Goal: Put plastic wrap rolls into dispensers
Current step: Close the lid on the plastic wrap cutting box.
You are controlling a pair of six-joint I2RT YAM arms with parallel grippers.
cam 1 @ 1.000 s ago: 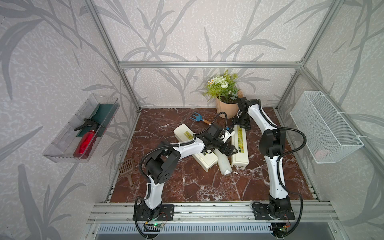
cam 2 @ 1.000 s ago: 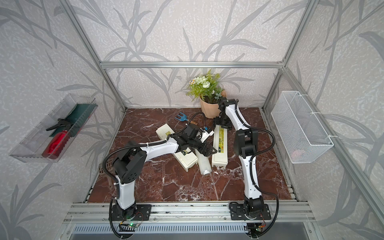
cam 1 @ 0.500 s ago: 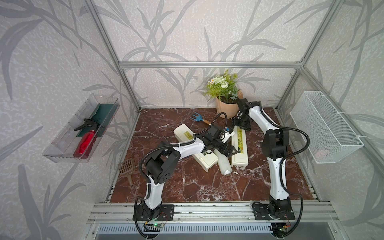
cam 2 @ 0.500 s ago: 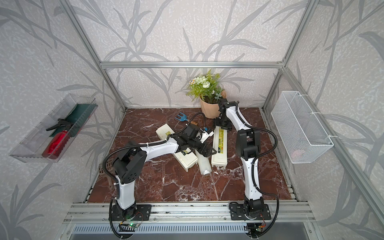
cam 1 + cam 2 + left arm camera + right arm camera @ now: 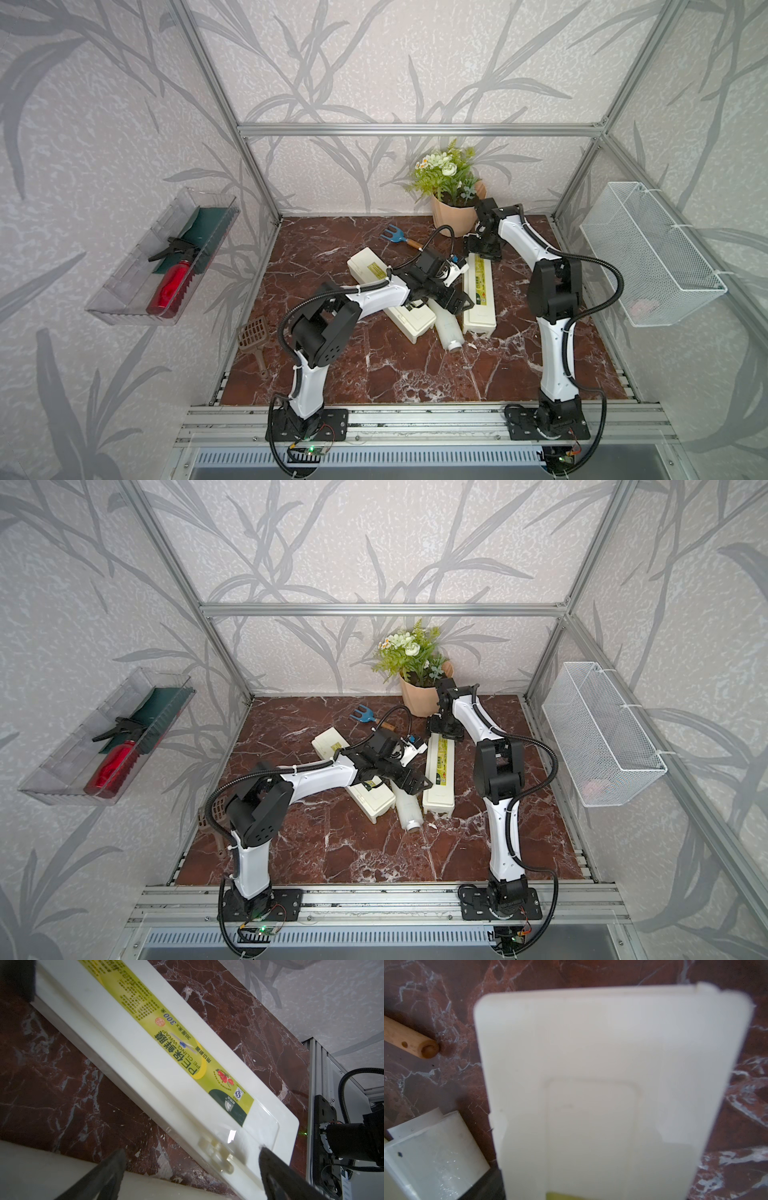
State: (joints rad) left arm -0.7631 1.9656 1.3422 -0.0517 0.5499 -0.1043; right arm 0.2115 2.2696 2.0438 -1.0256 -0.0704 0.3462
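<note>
The left arm reaches low from the lower left to mid-frame. The left gripper [image 5: 458, 304] hangs wide apart, holding nothing, over the roll [image 5: 448, 330], which lies between the slanted dispenser [image 5: 374, 270] and the straight dispenser [image 5: 481, 305]. The right arm stretches up-frame, and the right gripper [image 5: 482, 250] sits at the straight dispenser's upper end, grip unclear.

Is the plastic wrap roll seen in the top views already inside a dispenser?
No, the plastic wrap roll lies bare on the marble surface, beside a dispenser.
</note>
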